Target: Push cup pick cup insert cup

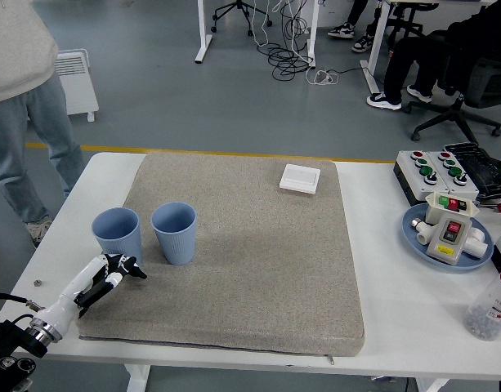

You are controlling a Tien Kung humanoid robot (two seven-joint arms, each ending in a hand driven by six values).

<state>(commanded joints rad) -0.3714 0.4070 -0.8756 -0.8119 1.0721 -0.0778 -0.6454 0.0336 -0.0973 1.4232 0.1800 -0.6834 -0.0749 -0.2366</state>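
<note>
- The white surface carries a large grey mat; both task cups stand upright on the mat's left part, mouths up.
- The left blue cup is at the mat's left edge; the right blue cup stands just beside it, a narrow gap between them, so their line runs left to right across the picture.
- The left hand comes in from the lower left corner and sits just in front of the left cup, near its base and against it.
- Its fingers hold nothing; they look bunched and pointing rightward, though they are too small to say how tightly curled.
- From the fingers the nearer cup lies up and slightly left, so a push toward the right cup would probably need the hand on that cup's left side.
- The right hand is out of view, so the left is the only candidate.
</note>
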